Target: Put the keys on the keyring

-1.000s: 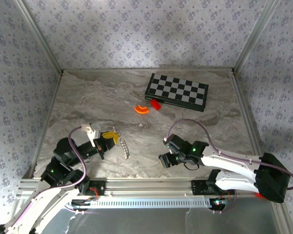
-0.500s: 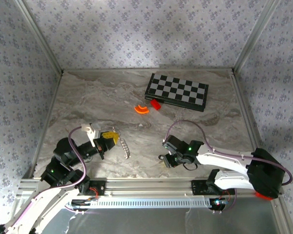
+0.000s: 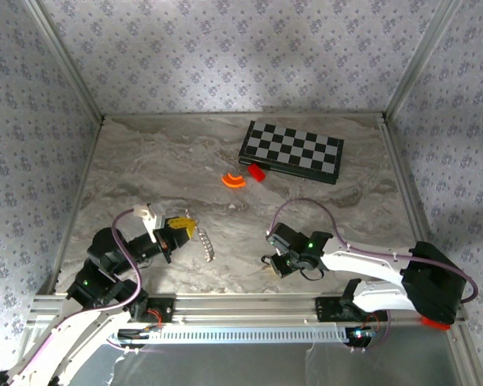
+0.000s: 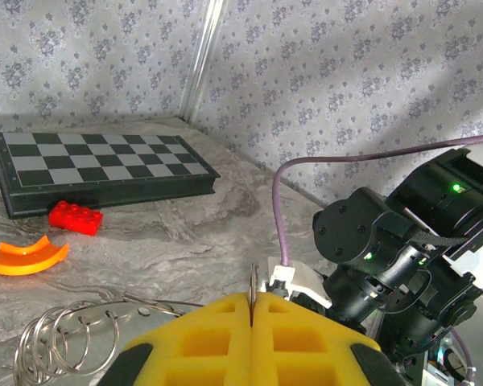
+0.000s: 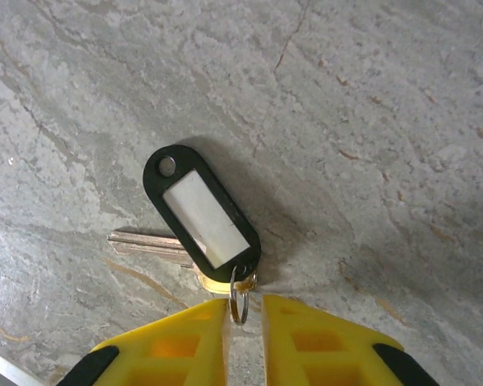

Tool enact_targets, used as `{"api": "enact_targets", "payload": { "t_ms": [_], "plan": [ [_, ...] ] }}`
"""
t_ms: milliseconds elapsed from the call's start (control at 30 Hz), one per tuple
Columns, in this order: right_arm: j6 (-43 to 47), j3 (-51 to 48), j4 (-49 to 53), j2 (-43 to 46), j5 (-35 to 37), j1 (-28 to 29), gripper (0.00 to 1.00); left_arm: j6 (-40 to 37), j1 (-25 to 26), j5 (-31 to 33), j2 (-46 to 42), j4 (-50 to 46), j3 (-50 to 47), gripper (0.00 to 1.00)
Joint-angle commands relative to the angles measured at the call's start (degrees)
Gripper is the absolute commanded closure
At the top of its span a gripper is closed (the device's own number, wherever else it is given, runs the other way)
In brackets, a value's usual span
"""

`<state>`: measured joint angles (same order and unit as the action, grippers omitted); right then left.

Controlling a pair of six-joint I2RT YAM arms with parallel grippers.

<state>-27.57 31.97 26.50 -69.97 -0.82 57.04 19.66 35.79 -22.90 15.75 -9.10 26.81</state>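
Right wrist view gives me what the next move depends on. The key (image 5: 145, 241) lies flat on the desk (image 5: 370, 121), straight ahead of my right end effector (image 5: 245, 307). Its silvery blade sticks out sideways from under a black tag (image 5: 203, 217). The tag's long axis slants toward the fingers, and its small split ring (image 5: 238, 302) stands in the narrow gap between them. The yellow pads are almost together, but I can't tell whether they have bitten on that ring yet.

From the top camera, all of this sits near the front edge of the desk, right of centre. The right arm is clearly the closer one. My left end effector (image 4: 251, 299) is clenched on the keyring (image 3: 208, 246), well apart to the left, with a thin ring edge pinched between the pads and the rest trailing down to the desk.

Compared with a second ago, the right fingers have drawn in from a wide spread and that arm has edged slightly lower. The left arm and the keyring have not moved.
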Motion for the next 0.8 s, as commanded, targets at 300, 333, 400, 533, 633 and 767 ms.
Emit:
{"api": "enact_targets", "payload": {
  "t_ms": [300,333,400,533,633,767],
  "plan": [
    [0.9,2.8,2.8,-2.0,1.1,1.5,0.94,0.8,0.3,0.8,-1.3,3.0,0.7,1.0],
    [0.9,3.3,3.5,-2.1,1.4,1.7,0.94,0.7,0.3,0.8,-1.3,3.2,0.7,1.0],
    [1.0,4.8,5.7,-2.7,2.4,2.1,0.96,0.7,0.3,0.8,-1.0,3.4,0.7,1.0],
    [0.2,8.3,11.4,-5.1,3.1,2.3,1.0,0.6,0.3,0.7,-0.7,3.6,0.8,1.0],
    [-0.3,12.3,18.2,-9.3,3.2,2.2,1.0,0.6,0.2,0.5,-0.7,3.6,0.9,1.0],
    [0.4,17.8,25.0,-16.6,3.4,2.0,1.0,0.0,0.3,0.8,-0.8,2.7,1.1,1.0]
  ]
}}
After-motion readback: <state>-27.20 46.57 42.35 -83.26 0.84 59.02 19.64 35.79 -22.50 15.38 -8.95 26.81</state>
